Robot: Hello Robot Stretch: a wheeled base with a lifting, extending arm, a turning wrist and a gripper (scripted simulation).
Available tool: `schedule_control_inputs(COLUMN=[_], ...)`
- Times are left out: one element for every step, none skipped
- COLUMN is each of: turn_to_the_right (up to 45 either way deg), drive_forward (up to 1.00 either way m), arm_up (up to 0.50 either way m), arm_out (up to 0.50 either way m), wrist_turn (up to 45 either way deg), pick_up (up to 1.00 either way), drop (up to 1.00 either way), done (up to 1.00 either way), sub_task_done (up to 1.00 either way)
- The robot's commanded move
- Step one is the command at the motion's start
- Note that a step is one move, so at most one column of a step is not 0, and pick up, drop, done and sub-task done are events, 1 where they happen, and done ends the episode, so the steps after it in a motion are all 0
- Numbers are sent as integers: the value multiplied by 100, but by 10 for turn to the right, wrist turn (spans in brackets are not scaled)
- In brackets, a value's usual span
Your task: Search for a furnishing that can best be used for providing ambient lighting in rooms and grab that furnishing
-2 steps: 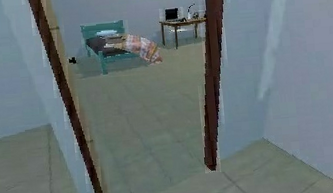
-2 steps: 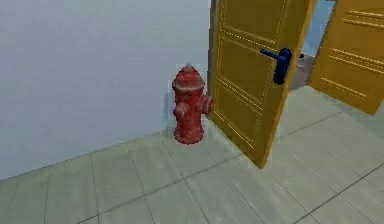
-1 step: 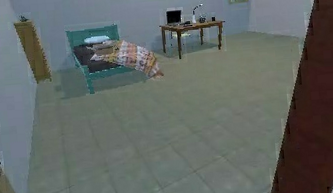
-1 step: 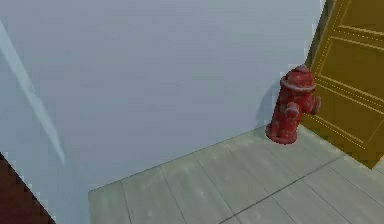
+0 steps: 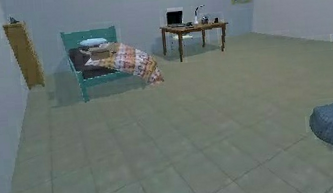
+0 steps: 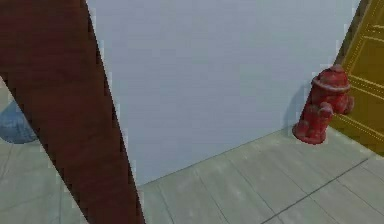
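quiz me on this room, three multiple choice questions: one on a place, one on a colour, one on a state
1. Where is the brown wooden desk?
A) by the far wall, right of the quilt-covered bed
B) at the bed's foot
C) left of the bed

2. What colour is the bed's frame?
A) white
B) teal
C) black

3. How is the red hydrant-shaped object placed?
A) lying on its side
B) upright on the floor
C) up on a shelf

Answers:
1 A, in the forward view it stands at the far wall on the bed's right.
2 B, headboard and rails are teal.
3 B, it stands upright on the tiles beside the yellow-brown door.
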Motion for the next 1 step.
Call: schedule_control_inputs(turn_to_the_right=[90], drive_forward=[0], arm_up=[0], arm_out=[0], wrist_turn=[0], pick_up=[0], drop=[0], done=[0], sub_task_done=[0])
